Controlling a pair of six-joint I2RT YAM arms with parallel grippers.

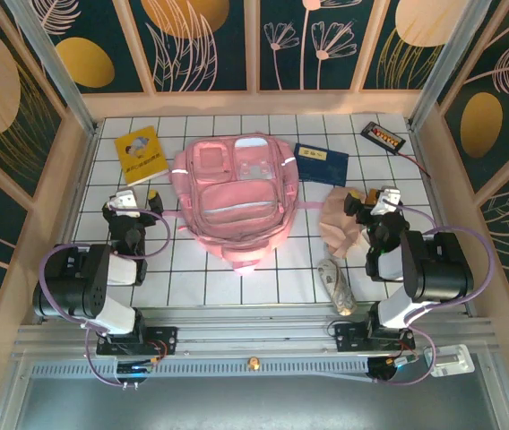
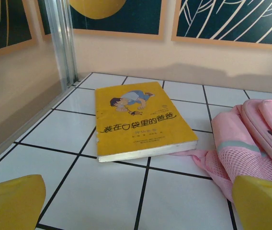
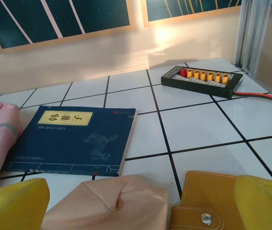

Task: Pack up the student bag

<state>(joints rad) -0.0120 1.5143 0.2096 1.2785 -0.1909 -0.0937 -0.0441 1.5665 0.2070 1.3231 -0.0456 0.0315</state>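
Student bag (image 1: 235, 202) lies central, yellow book (image 1: 141, 154) touching edge

place: robot lab cell | cues: tiled table (image 1: 201, 287), aluminium frame (image 1: 53, 67), decorated panel walls (image 1: 192, 45)

1 overhead camera looks down; 2 low wrist cameras face forward (both glimpse student bag (image 2: 251, 143))

In the left wrist view the student bag (image 2: 251, 143) runs off the right edge; the fingers (image 2: 11, 203) of the left gripper (image 2: 136, 187) are cut by the bottom edge. In the right wrist view the beige pouch (image 3: 112, 203) and the tan wallet (image 3: 208, 203) are cut off below; the small print on the blue book (image 3: 73, 139) is unreadable.
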